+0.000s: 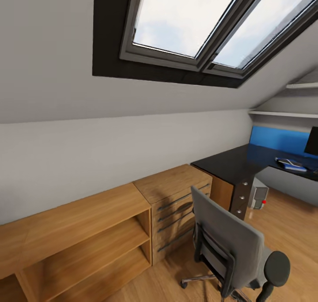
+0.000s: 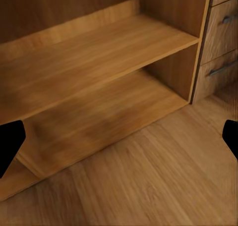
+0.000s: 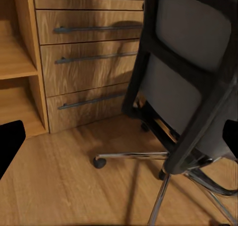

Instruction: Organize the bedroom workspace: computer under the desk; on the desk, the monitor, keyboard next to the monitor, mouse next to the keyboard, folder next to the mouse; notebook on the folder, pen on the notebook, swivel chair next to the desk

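Spreading wide with nothing between them, both grippers' fingers [image 2: 10, 145] [image 3: 10, 145] are empty. Ahead of the right fingers stands the swivel chair [image 1: 229, 244], apart from the desk [image 1: 234, 163], so it needs moving closer; possibly the folder [image 1: 292, 165] lies farther back.

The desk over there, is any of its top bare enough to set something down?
The black desk is bare on its near wing above the drawer unit. Crowded at the far end: something blue and white lies by the monitor.

Bright daylight through the skylight [image 1: 194, 24]; soft, slightly blurred renders.
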You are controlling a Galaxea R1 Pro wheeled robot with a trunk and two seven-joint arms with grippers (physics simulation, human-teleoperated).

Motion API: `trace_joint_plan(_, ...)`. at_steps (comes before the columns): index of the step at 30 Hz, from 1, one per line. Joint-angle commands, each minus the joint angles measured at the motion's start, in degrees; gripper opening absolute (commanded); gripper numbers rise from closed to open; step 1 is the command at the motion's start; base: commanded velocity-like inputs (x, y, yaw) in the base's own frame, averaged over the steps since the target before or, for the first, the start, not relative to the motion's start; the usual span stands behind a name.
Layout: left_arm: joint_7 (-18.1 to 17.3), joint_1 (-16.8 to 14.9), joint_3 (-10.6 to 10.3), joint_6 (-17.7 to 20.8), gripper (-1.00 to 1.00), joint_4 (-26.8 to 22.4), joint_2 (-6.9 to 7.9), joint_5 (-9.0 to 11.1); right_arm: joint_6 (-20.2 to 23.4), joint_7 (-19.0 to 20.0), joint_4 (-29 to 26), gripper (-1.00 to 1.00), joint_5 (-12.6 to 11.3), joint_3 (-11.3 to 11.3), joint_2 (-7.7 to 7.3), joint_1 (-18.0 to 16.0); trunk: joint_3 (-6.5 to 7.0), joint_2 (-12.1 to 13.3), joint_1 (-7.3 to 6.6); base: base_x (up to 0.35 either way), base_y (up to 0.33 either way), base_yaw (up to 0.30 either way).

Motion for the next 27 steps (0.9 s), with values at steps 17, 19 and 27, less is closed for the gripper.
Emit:
trace_joint_plan(17, 0.38, -0.03, -0.5, -0.05, 1.0, 0.0, 0.0, 0.25, 1.17, -0.68, 0.0, 1.0, 0.48, -0.03, 0.17, -0.07, -0.09, -0.06, 0.01, 0.0, 0.0, -0.293)
trace_joint_plan(19, 0.38, -0.03, -0.5, -0.05, 1.0, 0.0, 0.0, 0.25, 2.44, -0.68, -0.03, 1.0, 0.44, -0.01, 0.18, -0.07, -0.09, -0.06, 0.01, 0.0, 0.0, -0.293)
trace_joint_plan(27, 0.38, -0.03, -0.5, -0.03, 1.0, 0.0, 0.0, 0.25, 6.18, -0.68, -0.15, 1.0, 0.37, -0.01, 0.18, -0.07, -0.09, -0.06, 0.01, 0.0, 0.0, -0.294)
